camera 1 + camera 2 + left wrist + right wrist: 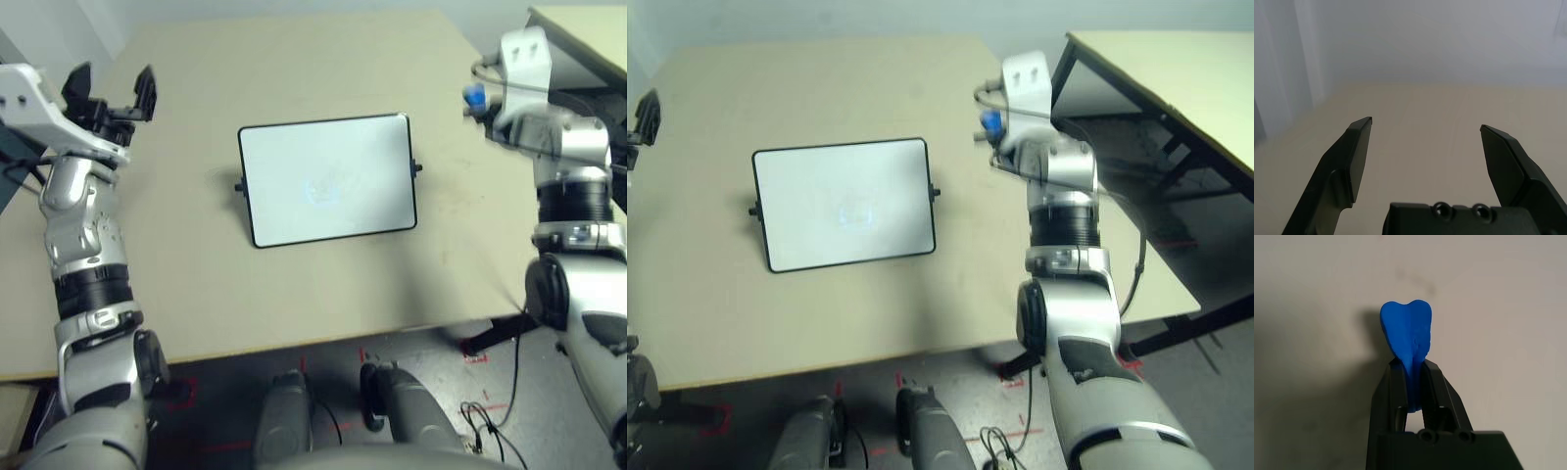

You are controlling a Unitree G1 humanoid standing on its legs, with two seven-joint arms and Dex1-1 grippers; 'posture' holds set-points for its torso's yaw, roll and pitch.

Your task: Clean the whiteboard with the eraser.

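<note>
You are looking at a beige tabletop (294, 294) carrying the whiteboard (328, 179), propped up at an angle near its centre. Your left end effector (110, 90) is hovering left of the board, fingers apart. Your right end effector (1413, 374) is clamping the blue eraser (1406, 335), right of the board.

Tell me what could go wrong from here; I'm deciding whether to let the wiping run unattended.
1. The eraser is pinched so hard in the right pincer that it bulges past the fingertips; it may bend or slip when pressed down.
2. The whiteboard stands loose on the table, and the open left pincer hovers well off it, so wiping could push it around.
</note>
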